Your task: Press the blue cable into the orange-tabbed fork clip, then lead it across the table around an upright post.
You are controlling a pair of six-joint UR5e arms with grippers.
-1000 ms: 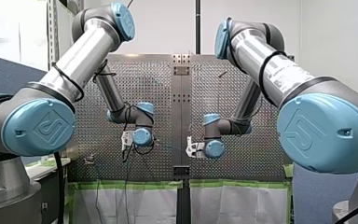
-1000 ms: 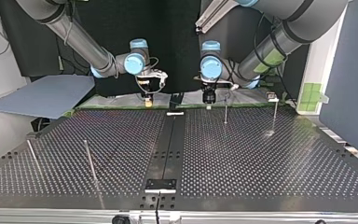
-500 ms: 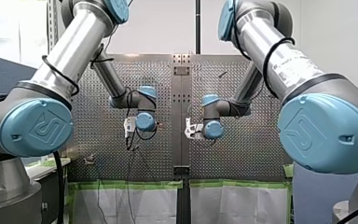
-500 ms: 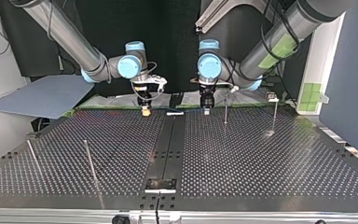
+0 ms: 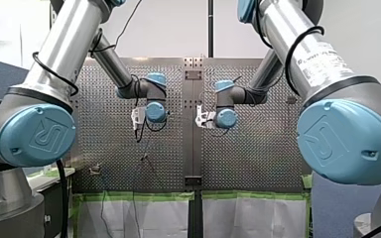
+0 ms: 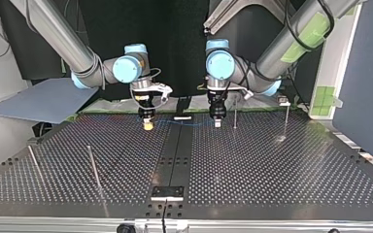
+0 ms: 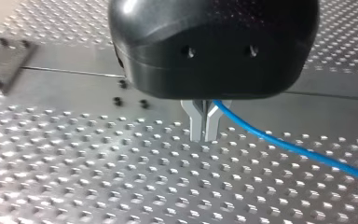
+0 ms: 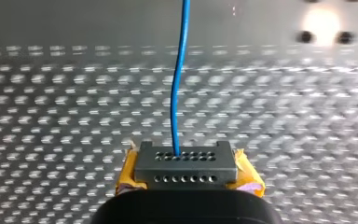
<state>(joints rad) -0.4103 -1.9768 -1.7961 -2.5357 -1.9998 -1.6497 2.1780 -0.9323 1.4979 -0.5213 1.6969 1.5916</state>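
My right gripper holds a grey block and my left gripper point(image 7: 204, 133) is pinched tight on the blue cable point(image 8: 174, 130), strung between them just over the perforated table point(image 6: 272, 170). I'd carry it taut and level; can't spot the fork clip yet.

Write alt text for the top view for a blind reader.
A thin blue cable stretches between my right hand, at the view's left, and my left hand, both low over the perforated table. An upright post stands beside my left hand.
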